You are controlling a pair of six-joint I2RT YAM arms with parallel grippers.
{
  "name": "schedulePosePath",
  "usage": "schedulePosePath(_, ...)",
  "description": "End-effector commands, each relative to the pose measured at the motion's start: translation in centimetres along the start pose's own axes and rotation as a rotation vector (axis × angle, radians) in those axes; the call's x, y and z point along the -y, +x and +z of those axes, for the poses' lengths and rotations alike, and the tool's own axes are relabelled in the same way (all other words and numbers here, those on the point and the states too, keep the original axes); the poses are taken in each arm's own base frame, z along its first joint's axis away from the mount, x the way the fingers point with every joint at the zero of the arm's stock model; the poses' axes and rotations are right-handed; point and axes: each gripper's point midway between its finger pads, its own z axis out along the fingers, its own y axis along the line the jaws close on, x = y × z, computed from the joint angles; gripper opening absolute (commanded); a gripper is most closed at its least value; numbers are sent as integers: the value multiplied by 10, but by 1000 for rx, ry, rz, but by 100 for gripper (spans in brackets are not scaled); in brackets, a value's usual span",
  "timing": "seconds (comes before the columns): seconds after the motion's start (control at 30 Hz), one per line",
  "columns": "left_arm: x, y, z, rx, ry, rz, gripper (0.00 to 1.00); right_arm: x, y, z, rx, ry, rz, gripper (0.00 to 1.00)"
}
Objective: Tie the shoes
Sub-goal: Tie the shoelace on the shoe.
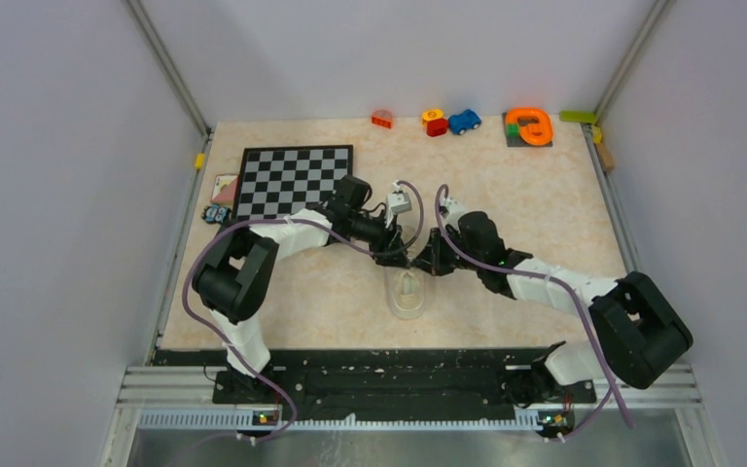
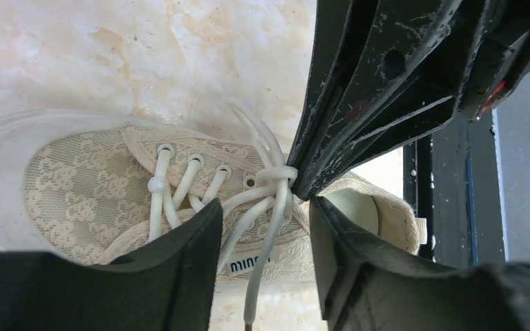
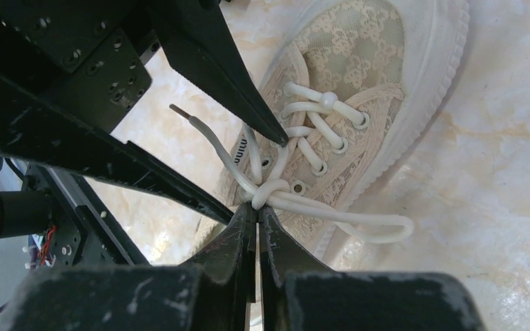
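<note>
The cream shoe (image 1: 409,297) lies on the marble table, toe pointing away from the arms' bases. Its lace-patterned upper (image 2: 83,183) carries white laces crossed into a knot (image 3: 268,191) near the top eyelets. My right gripper (image 3: 257,207) is shut, its tips pressed against that knot; whether a strand is pinched does not show. A lace loop (image 3: 379,227) trails over the shoe's side onto the table. My left gripper (image 2: 266,234) stands open over the tongue, its fingers (image 2: 179,255) straddling a loose lace strand (image 2: 266,262). Both grippers meet above the shoe (image 1: 415,259).
A chessboard (image 1: 297,180) lies at the back left with cards (image 1: 224,187) beside it. Small toys line the far edge: a red block (image 1: 382,119), a blue car (image 1: 464,121) and an orange ring piece (image 1: 529,126). The metal rail (image 1: 399,394) runs along the near edge.
</note>
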Motion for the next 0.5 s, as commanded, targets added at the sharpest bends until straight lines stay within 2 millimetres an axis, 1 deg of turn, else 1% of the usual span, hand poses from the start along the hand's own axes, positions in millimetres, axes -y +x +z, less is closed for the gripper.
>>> schedulePosePath(0.0,-1,-7,4,-1,11,47,49,-19,-19,0,13,-47,-39,0)
schedulePosePath(0.07,-4,-6,3,-5,1,46,42,-20,-19,-1,0,-43,-41,0)
schedulePosePath(0.13,-5,-6,3,-7,-7,47,37,-22,-20,-3,-15,-45,-45,0)
schedulePosePath(0.33,-4,-8,4,-3,2,51,14,-22,-18,-5,-42,-46,-43,0)
schedulePosePath(0.4,-4,-8,4,-2,4,48,1,-23,-19,-5,-42,-49,-42,0)
schedulePosePath(0.43,-5,-7,5,-5,3,44,0,-23,-19,-5,-43,-48,-41,0)
schedulePosePath(0.47,-5,-7,5,-6,4,41,0,-22,-20,-6,-43,-45,-41,3)
